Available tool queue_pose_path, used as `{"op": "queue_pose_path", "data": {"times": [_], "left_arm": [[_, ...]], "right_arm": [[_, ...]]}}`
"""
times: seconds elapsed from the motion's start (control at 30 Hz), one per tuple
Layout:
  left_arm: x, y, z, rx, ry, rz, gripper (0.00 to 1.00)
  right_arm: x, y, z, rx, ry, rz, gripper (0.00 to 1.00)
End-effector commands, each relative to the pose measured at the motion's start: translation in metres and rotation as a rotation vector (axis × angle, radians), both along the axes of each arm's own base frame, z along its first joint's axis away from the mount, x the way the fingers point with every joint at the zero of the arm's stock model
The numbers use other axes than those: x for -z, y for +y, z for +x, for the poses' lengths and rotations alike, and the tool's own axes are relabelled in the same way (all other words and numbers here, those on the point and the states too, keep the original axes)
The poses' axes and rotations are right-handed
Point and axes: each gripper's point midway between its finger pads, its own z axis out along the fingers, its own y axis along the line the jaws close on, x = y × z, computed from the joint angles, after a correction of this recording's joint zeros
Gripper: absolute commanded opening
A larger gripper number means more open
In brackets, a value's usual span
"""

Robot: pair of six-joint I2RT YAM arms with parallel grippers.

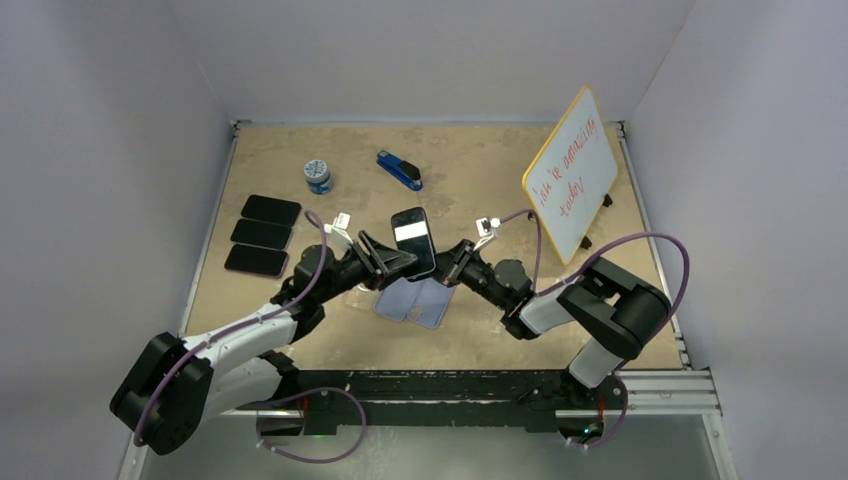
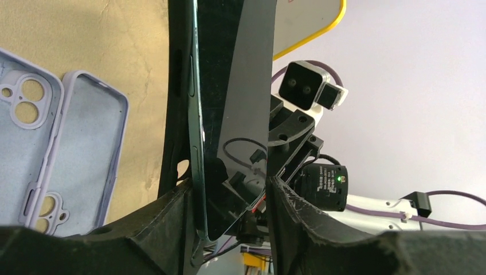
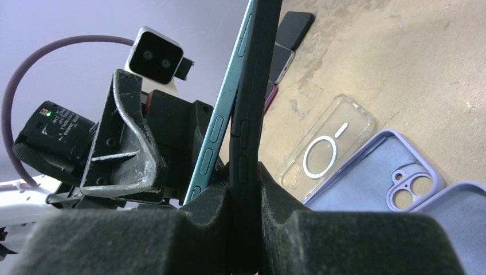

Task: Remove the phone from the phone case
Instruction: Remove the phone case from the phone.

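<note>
Phone (image 3: 220, 123) edge-on, case (image 3: 247, 86) base hidden in right claw (image 3: 245, 175)

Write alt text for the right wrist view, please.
The right pincer clamps the edge of a black phone case, and a teal phone leans out of it. Empty cases lie on the table beyond.

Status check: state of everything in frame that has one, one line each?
phone: held in the air, partly out of black case
black case: one edge pinched, phone side lifting away
right gripper: shut on black case
left gripper: open, jaws straddling phone
lavender cases: empty, lying flat
clear case: empty, flat
spare phones: flat, dark
whiteboard: upright, written on
jar: upright, lid on
stapler: closed
</note>
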Motion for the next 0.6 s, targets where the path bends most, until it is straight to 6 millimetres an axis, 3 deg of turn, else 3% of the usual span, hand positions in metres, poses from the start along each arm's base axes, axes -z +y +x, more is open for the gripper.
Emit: {"op": "queue_pose_path", "data": {"times": [0.0,0.57], "left_arm": [[-0.033,0.003,0.004,-0.057,-0.071,-0.130,0.45],[-0.052,0.003,0.016,-0.129,-0.109,-0.221,0.32]], "right_arm": [[-0.123,-0.017,-0.017,0.017,-0.358,0.340,0.00],[-0.120,-0.011,-0.024,0.003,-0.382,0.317,0.00]]}}
